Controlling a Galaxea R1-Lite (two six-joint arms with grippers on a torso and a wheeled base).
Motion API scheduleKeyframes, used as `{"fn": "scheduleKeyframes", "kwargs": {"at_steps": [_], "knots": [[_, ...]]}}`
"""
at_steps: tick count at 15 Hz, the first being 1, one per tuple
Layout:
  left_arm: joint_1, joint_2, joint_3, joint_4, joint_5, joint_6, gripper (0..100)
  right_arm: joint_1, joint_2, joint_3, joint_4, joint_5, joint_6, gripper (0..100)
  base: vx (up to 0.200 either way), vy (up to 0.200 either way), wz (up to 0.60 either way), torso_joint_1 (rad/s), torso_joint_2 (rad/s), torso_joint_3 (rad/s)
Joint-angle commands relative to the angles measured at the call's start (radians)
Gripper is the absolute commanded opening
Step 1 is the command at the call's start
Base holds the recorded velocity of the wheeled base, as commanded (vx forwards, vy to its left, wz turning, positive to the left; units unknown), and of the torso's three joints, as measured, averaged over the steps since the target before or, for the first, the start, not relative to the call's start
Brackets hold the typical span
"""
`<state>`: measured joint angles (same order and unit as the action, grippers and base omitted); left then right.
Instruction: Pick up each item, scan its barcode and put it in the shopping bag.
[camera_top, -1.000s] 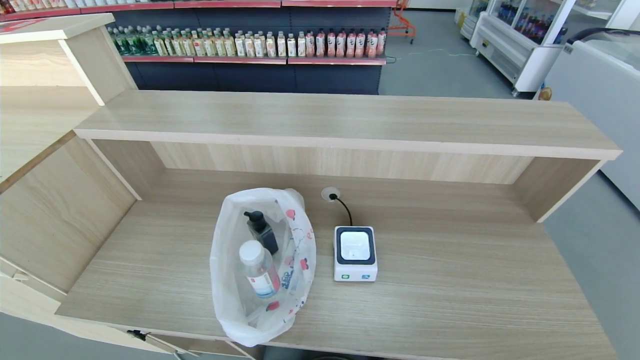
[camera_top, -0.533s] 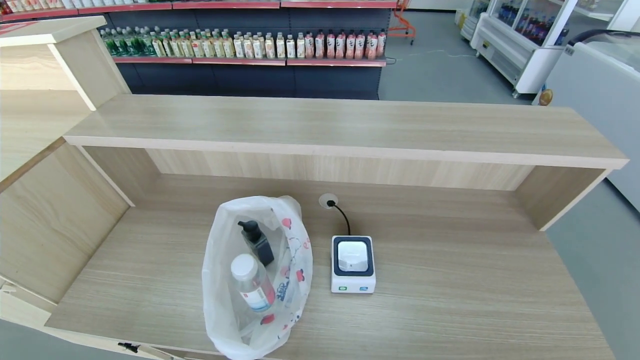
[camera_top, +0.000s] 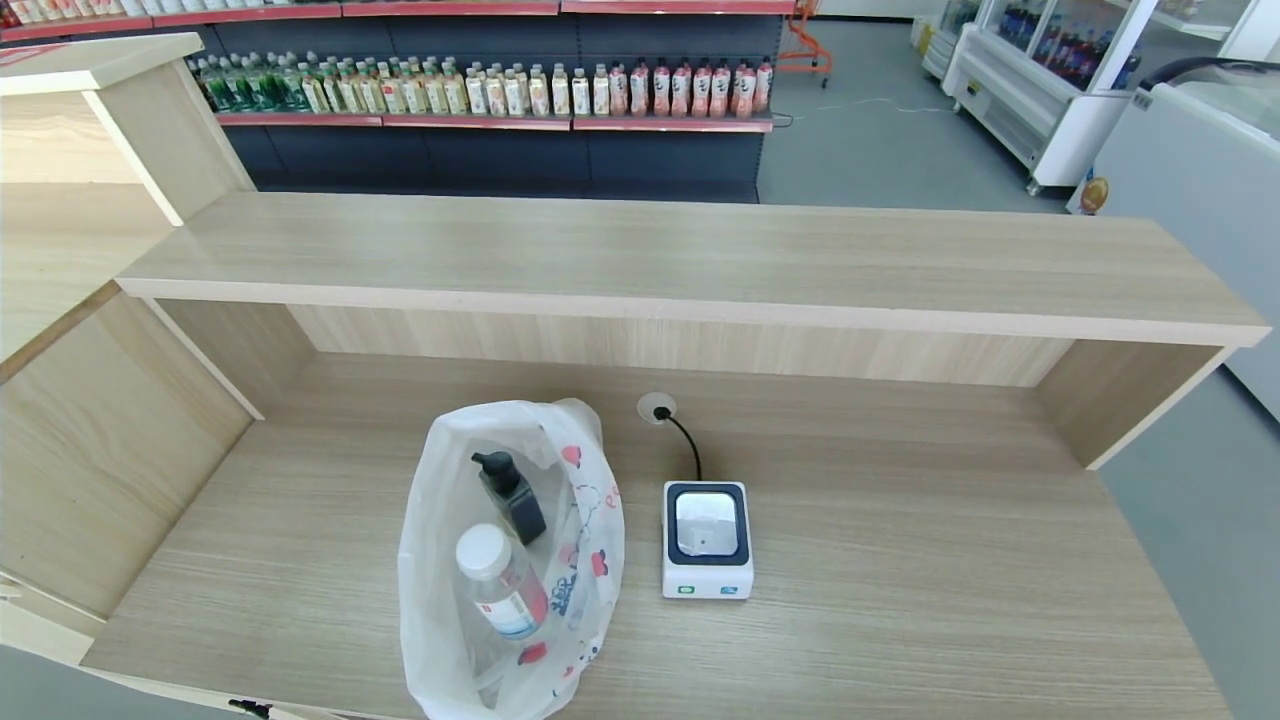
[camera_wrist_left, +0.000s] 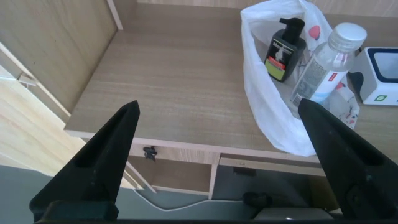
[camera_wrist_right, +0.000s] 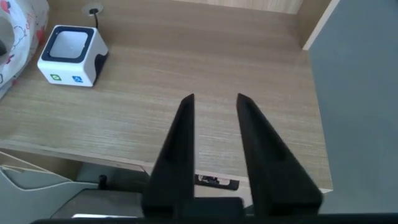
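Observation:
A white plastic shopping bag (camera_top: 585, 540) with red prints stands open on the wooden counter (camera_top: 900, 600). Inside it lean a black pump bottle (camera_top: 510, 497) and a clear bottle (camera_top: 497, 580) with a white cap and red label. Just right of the bag sits the white barcode scanner (camera_top: 706, 540), its dark window facing up. My left gripper (camera_wrist_left: 217, 124) hangs open, fingers wide apart, in front of the counter's edge near the bag (camera_wrist_left: 267, 106), pump bottle (camera_wrist_left: 285, 53) and clear bottle (camera_wrist_left: 326, 62). My right gripper (camera_wrist_right: 216, 99) is open with a narrow gap, empty, over the counter's front edge right of the scanner (camera_wrist_right: 68, 53).
A raised ledge (camera_top: 700, 250) runs along the back of the counter, with wooden side walls at the left (camera_top: 100, 440) and right (camera_top: 1130, 400). The scanner's black cable (camera_top: 685, 440) leads to a hole behind it. Bare counter stretches to the right of the scanner.
The whole head picture has shifted, so the camera has moved. Bag, bottles and scanner keep their places relative to one another.

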<state>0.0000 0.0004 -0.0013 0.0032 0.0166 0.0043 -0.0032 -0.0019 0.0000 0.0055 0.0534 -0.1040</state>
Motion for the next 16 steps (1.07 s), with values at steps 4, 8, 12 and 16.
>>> {"fn": "scheduleKeyframes", "kwargs": {"at_steps": [4,8,12,16], "knots": [[0.0,0.0,0.0,0.0,0.0,0.0,100,0.0,0.002,0.0,0.001,-0.006,0.044,0,0.0,0.0,0.0,0.0,0.0,0.0],[0.0,0.0,0.001,0.0,0.0,0.0,100,0.0,0.002,0.0,0.001,-0.006,0.046,0,0.0,0.0,0.0,0.0,0.0,0.0],[0.0,0.0,0.0,0.0,0.0,0.0,100,0.0,0.002,0.0,0.001,-0.006,0.046,0,0.0,0.0,0.0,0.0,0.0,0.0],[0.0,0.0,0.0,0.0,0.0,0.0,100,0.0,0.002,0.0,0.001,-0.006,0.047,0,0.0,0.0,0.0,0.0,0.0,0.0]]}}
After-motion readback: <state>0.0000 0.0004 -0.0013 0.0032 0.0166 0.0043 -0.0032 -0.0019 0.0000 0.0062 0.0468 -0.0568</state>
